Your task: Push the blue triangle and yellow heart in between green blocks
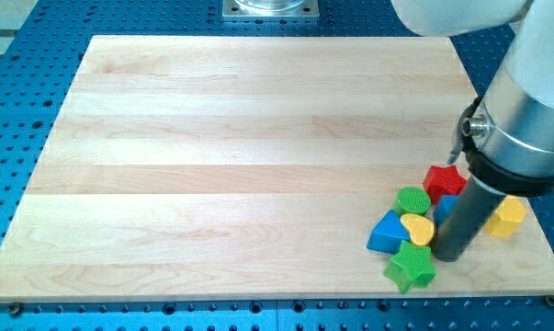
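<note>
no claw is fitted, so nothing is held and no open or closed state can be told; the work is done by my tip [448,256], set low at the view's right of the wooden board [212,138]. just to the view's left of the tip, seemingly touching it, the yellow heart [418,228] is found, and beyond that, further left, the blue triangle [386,233]. up and left of the tip the green round block [412,200] is seen, and down and left of it the green star [411,267]. the heart and triangle are judged to lie already roughly between the two greens. any further push is best kept short and aimed leftward, so that the greens are not knocked apart. behind the rod a blue block [445,208] is partly hidden; the red star [443,180] lies above the tip, a yellow block [508,217] to its right.
</note>
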Robot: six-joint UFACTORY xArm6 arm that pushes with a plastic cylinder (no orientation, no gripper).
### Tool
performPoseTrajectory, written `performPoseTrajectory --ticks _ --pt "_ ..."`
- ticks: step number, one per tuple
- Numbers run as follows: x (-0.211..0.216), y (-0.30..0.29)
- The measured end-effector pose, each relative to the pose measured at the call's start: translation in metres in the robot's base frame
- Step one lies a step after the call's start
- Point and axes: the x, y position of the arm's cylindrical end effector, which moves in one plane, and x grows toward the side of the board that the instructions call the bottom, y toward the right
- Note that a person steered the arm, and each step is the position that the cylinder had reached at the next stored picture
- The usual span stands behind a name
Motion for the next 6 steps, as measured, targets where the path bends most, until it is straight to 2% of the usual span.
performPoseTrajectory --ticks 1,2,3,4,6 --pt "0.003 0.032" --pt "0.03 0.053" --pt "0.038 0.05" --pt "0.037 0.046" --pt "0.038 -0.024"
